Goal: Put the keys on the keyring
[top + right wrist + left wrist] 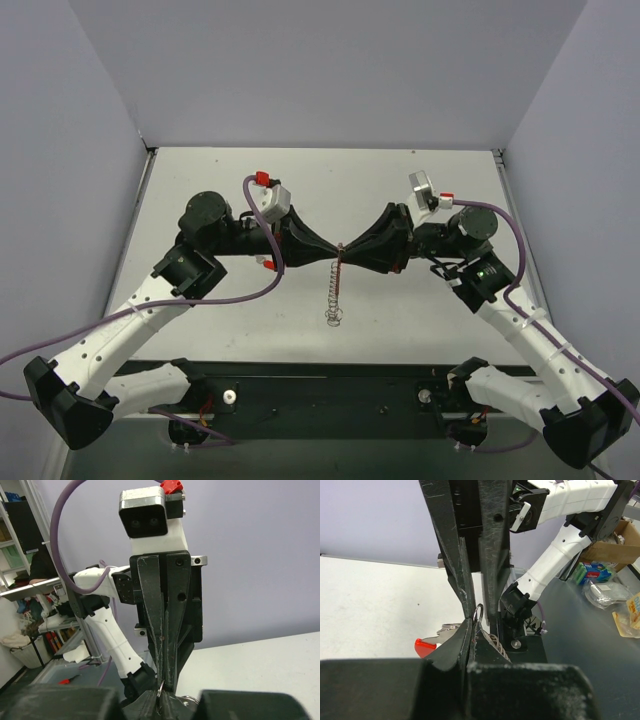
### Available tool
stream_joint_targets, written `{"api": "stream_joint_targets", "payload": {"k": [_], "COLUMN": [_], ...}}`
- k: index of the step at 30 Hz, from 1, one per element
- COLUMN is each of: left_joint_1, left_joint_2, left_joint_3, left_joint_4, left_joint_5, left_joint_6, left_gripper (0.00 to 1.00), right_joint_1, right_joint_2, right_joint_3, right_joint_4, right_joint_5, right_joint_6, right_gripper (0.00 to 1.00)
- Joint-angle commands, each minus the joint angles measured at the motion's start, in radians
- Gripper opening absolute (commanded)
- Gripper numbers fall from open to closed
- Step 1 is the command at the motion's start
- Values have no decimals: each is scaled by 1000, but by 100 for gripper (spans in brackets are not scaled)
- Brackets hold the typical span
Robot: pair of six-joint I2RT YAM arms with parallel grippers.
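Note:
My left gripper [335, 252] and right gripper [345, 249] meet tip to tip above the table's middle, both shut. A thin metal ring [479, 611] stands edge-on where the tips touch and runs into both pairs of jaws; the right wrist view shows the ring [160, 691] in my own jaws. Below the tips, the keys [334, 295] trail toward the near edge as a lacy silver row. The red keyring [338, 278] runs along them. In the left wrist view part of the silver row [499, 646] shows beside my finger.
A silver piece with a red tip [426, 646] lies on the white table [220, 330] beside my left fingers. Grey walls close in the left, right and back. The black base bar [330, 385] runs along the near edge.

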Motion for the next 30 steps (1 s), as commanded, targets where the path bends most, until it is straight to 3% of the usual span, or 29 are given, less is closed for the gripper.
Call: {"api": "stream_joint_targets", "payload": {"k": [1,4,9,18,25,27,30], "left_joint_1": [-7,-5,-5,-5,-4,-4,-4], "left_joint_2": [4,-5,-19,-48,-66,-65,-62], "left_joint_3": [33,22,7,-18,-32,-32,-32], "left_joint_4": [59,64,82,110,137,150,157], "left_joint_5": [-11,-20,-36,-71,-93,-83,-76], "left_joint_6": [-1,1,1,-5,-14,-22,-27], "left_gripper": [0,0,0,0,0,0,0], "right_joint_1": [11,8,5,3,3,2,5], "right_joint_2": [-35,-55,-64,-44,-44,-41,-35], "right_joint_3": [0,-6,-8,-8,-5,-2,12], "right_joint_4": [82,77,73,63,33,19,-13], "right_joint_5": [16,45,57,57,68,76,74], "right_joint_6": [-31,-39,-47,-47,-66,-74,-88], "right_gripper": [30,44,48,32,28,22,4]}}
